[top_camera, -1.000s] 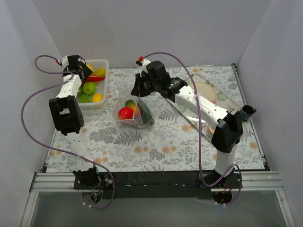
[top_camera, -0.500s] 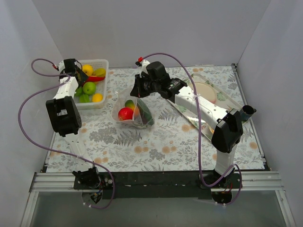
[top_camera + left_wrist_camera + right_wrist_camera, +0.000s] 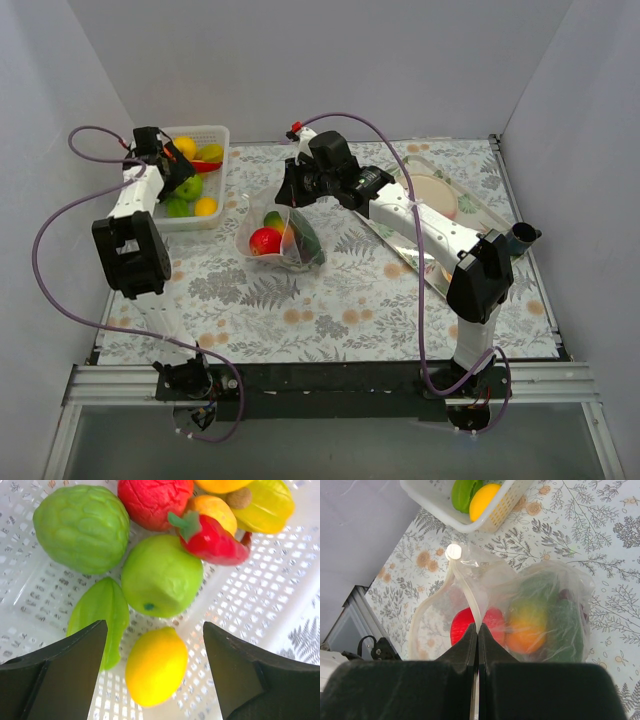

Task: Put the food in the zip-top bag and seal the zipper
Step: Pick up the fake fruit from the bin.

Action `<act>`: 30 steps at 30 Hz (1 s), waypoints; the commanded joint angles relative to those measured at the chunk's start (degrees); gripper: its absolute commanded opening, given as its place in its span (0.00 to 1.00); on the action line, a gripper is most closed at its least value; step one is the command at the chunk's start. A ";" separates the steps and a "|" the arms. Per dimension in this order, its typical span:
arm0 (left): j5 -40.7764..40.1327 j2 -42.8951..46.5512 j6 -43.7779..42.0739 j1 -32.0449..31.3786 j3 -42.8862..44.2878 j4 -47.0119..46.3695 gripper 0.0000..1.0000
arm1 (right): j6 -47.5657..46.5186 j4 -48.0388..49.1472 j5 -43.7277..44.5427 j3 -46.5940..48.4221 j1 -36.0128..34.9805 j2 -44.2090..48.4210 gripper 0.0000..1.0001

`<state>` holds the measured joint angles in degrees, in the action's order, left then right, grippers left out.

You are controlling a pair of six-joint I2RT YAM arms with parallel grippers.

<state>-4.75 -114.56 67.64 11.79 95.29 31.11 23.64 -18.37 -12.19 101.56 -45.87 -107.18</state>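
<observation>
The clear zip-top bag (image 3: 283, 237) lies mid-table with its mouth held up. It holds a red fruit (image 3: 265, 240), an orange fruit (image 3: 525, 630) and a green cucumber (image 3: 562, 625). My right gripper (image 3: 291, 196) is shut on the bag's zipper strip (image 3: 465, 592), also in the right wrist view (image 3: 477, 630). My left gripper (image 3: 180, 172) is open over the white basket (image 3: 215, 135). In the left wrist view (image 3: 155, 627) a yellow lemon (image 3: 156, 667) lies between its fingers, below a green apple (image 3: 161, 575).
The basket (image 3: 260, 595) also holds a bumpy green fruit (image 3: 80, 527), a red bumpy fruit (image 3: 152, 500), a red pepper (image 3: 215, 540), a yellow starfruit (image 3: 267, 505) and a green pod (image 3: 97, 615). A shiny tray (image 3: 480, 215) with a beige plate (image 3: 435, 195) stands at the right.
My left arm has shifted a little to the left and its elbow has come nearer, with the gripper staying over the basket. The right gripper and bag have not moved.
</observation>
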 commanded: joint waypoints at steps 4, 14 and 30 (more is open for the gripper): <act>0.29 3.91 -3.21 -1.07 0.79 10.28 0.79 | 0.27 1.32 -0.91 -0.22 -0.01 1.09 0.01; -0.69 1.11 -4.62 -6.43 -2.13 8.52 0.79 | 0.44 0.44 -0.38 -0.13 -0.01 1.53 0.01; -10.54 -4.44 -4.97 -8.36 0.52 12.31 0.79 | 0.71 0.27 -0.47 0.31 -0.01 1.36 0.01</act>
<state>-14.59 -119.79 62.78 3.62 96.07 43.03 24.03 -18.50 -12.19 101.36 -45.87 -107.18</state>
